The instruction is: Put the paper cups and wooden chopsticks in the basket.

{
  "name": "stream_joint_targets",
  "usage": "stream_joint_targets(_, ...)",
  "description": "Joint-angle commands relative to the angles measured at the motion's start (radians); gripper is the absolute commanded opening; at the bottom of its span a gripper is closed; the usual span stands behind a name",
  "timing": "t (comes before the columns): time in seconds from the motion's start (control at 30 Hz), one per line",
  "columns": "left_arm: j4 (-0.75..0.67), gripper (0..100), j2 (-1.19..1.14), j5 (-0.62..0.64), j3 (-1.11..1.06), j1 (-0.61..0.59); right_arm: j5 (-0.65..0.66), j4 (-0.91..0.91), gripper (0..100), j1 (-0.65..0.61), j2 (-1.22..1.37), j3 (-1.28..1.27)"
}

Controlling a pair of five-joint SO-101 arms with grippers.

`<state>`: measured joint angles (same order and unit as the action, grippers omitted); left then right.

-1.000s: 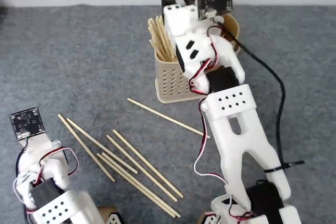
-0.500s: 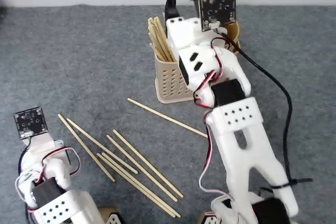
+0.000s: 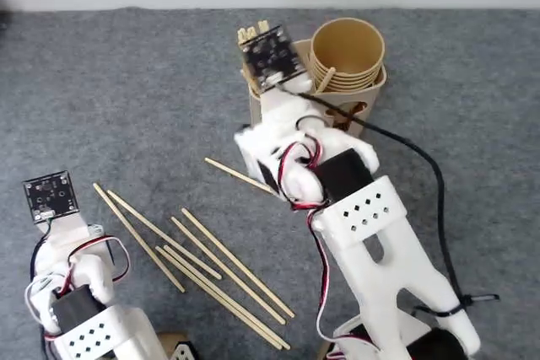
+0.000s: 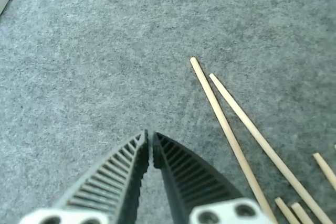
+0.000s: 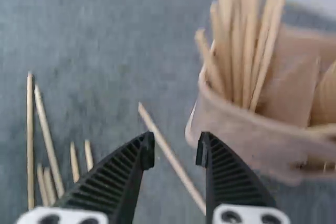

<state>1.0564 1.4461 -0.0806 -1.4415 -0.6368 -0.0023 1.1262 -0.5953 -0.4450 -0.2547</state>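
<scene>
Seen from above, a grey carpeted table (image 3: pixel 126 90) holds a beige perforated basket (image 3: pixel 359 113) at 12 o'clock. A stack of paper cups (image 3: pixel 346 52) stands nested in the side of the basket toward 1 o'clock. A bundle of wooden chopsticks (image 5: pixel 247 51) stands upright in the side toward 11 o'clock.

The right arm (image 3: pixel 363 225) stretches from 5 o'clock up toward the basket and covers much of its front. The right gripper (image 5: pixel 174 148) is empty, with its jaws parted. It hangs above the table just beside the basket wall (image 5: pixel 247 129), over a single loose chopstick (image 5: pixel 157 134) that lies flat and slanted.

More loose chopsticks (image 3: pixel 236 263) lie scattered on the table at about 7 o'clock, all slanting the same way.

The left arm (image 3: pixel 67 284) sits at 8 o'clock. The left gripper (image 4: pixel 149 139) is empty, with its jaws pressed together. It is above bare carpet, near the ends of two chopsticks (image 4: pixel 220 115).
</scene>
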Motion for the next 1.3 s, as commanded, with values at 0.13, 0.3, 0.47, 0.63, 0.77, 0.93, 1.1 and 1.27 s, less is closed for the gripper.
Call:
stream_joint_targets(0.13,-0.021,1,0.012,-0.008,0.01,0.006,0.169,0.021,13.9,-0.081,0.073,-0.11)
stream_joint_targets(0.3,-0.021,1,0.012,-0.008,0.01,0.006,0.222,-0.128,13.9,-0.081,0.254,-0.115)
stream_joint_targets(0.47,-0.021,1,0.012,-0.008,0.008,0.006,0.258,-0.151,13.9,-0.079,0.495,0.025)
stream_joint_targets(0.63,-0.021,1,0.012,-0.008,0.008,0.006,0.258,-0.15,13.9,-0.079,0.711,0.183)
stream_joint_targets(0.77,-0.021,1,0.012,-0.008,0.008,0.006,0.258,-0.15,13.9,-0.076,0.846,0.292)
stream_joint_targets(0.93,-0.021,1,0.012,-0.008,0.008,0.006,0.258,-0.148,13.7,-0.045,0.96,0.379)
stream_joint_targets(1.1,-0.021,1,0.012,-0.008,0.008,0.006,0.259,-0.148,0.1,-0.022,1.007,0.399)
stream_joint_targets(1.27,-0.021,1,0.012,-0.008,0.008,0.008,0.258,-0.021,0.7,-0.027,0.98,0.448)
